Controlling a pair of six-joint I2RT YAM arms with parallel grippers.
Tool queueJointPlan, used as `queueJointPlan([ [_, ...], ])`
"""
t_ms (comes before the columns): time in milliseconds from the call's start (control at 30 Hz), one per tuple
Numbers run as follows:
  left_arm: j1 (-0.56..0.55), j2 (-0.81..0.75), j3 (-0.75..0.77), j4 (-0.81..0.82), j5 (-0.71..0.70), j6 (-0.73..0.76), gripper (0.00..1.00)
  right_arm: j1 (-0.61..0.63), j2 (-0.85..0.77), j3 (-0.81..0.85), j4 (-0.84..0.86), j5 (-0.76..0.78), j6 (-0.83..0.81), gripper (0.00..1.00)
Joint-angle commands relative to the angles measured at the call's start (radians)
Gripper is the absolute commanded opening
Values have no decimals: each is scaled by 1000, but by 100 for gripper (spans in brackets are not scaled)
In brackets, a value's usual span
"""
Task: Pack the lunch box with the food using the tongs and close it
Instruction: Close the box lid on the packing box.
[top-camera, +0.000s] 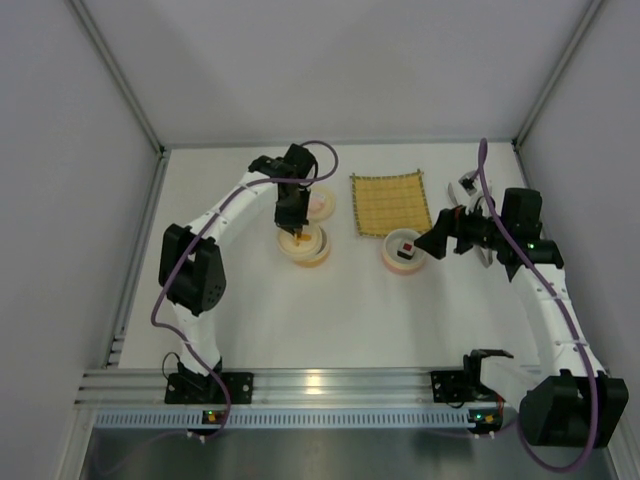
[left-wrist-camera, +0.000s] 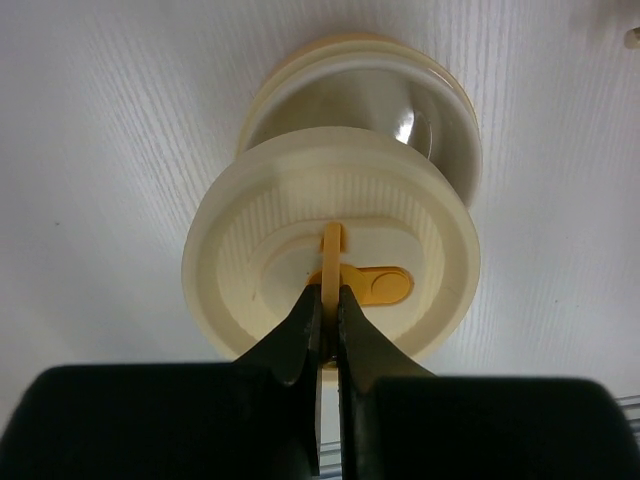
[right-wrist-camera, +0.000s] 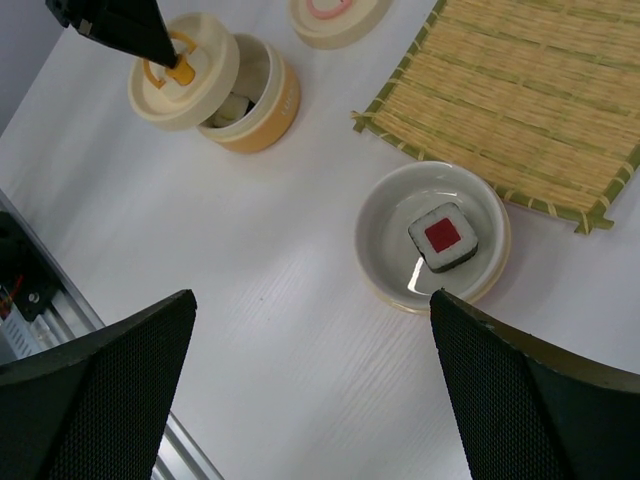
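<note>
The lunch box (top-camera: 314, 258) is a round yellow tub (right-wrist-camera: 270, 100) left of the mat. Its cream lid (left-wrist-camera: 330, 250) sits tilted and offset over the opening, so part of the inside (left-wrist-camera: 390, 100) shows. My left gripper (left-wrist-camera: 328, 290) is shut on the lid's upright yellow ring handle (left-wrist-camera: 332, 240). One piece of food (right-wrist-camera: 443, 237), black and white with a red top, lies in a small white bowl (right-wrist-camera: 385, 270). My right gripper (right-wrist-camera: 312, 296) hangs open above the table beside that bowl, holding nothing. The silvery tongs (top-camera: 463, 190) lie at the far right, partly hidden behind the right arm.
A yellow woven mat (top-camera: 390, 203) lies at the back centre. A second round cream piece with a pink ring (top-camera: 321, 205) sits behind the lunch box. White walls enclose the table on three sides, and a metal rail (top-camera: 330, 385) runs along the near edge.
</note>
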Motion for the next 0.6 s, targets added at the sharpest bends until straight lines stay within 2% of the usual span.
queueJointPlan([
  [0,-4,-75,1,146,5,-60,0,-19,-34,0,1,-14,-14,99],
  [100,-4,-40,46,103,13,-80,0,-19,-39,-9,5,-11,-14,99],
  [567,-5,6,25,138,15,-108,0,-19,-36,-23,30,-11,2,99],
])
